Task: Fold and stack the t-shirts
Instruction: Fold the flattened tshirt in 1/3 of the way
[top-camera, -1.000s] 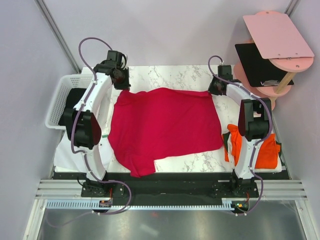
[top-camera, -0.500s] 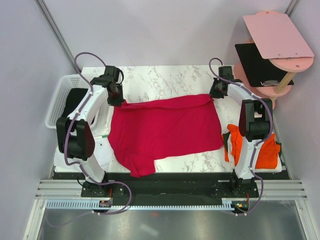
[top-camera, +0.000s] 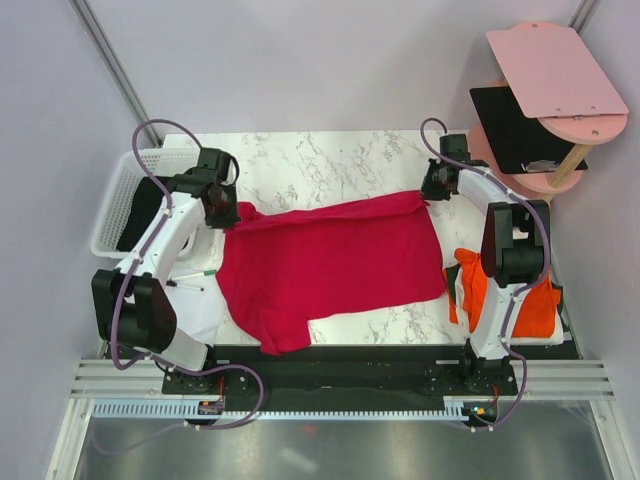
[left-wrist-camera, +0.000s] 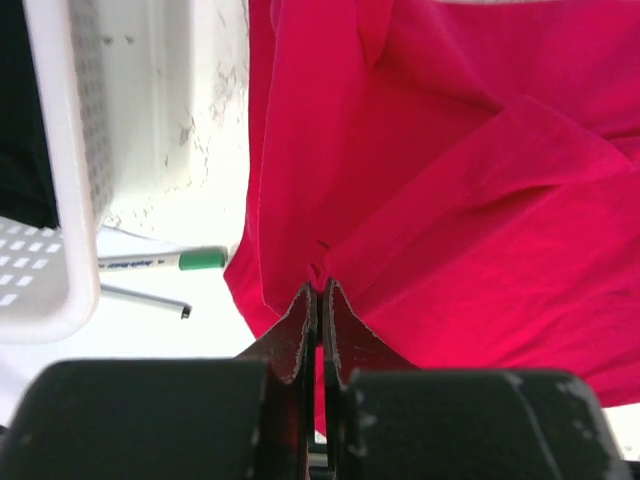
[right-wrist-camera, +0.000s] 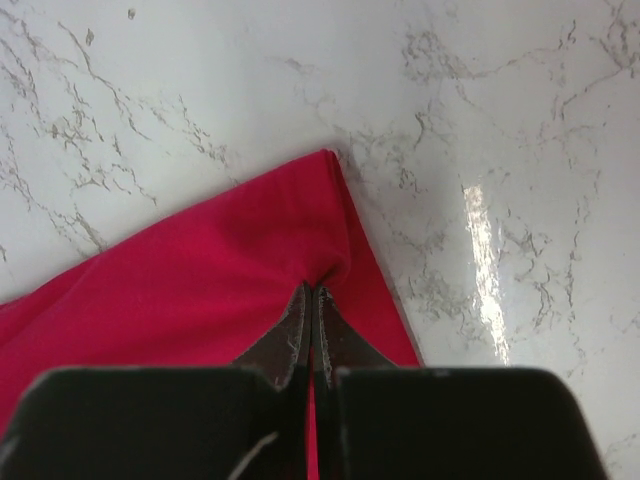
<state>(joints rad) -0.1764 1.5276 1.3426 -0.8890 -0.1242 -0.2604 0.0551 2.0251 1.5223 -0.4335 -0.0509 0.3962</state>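
Observation:
A crimson red t-shirt (top-camera: 330, 265) lies spread across the marble table (top-camera: 330, 160). My left gripper (top-camera: 222, 210) is shut on its far left edge, and the wrist view shows red cloth (left-wrist-camera: 450, 180) pinched at the tips of that gripper (left-wrist-camera: 320, 290). My right gripper (top-camera: 430, 190) is shut on the far right corner, where the cloth (right-wrist-camera: 200, 280) is bunched between the closed tips of the gripper (right-wrist-camera: 313, 290). Folded orange-red shirts (top-camera: 540, 305) sit at the right front, partly behind the right arm. A black shirt (top-camera: 135, 215) lies in the basket.
A white mesh basket (top-camera: 115, 195) stands at the left edge of the table. A green-capped pen (left-wrist-camera: 165, 262) lies on white sheet (top-camera: 200, 315) beside the basket. A pink tiered stand (top-camera: 555, 70) with a flat black board (top-camera: 510, 125) is at the back right.
The left gripper has moved left and toward the near edge, dragging the shirt's far edge with it. The right gripper shifted slightly nearer. The shirt's far edge now sits closer in.

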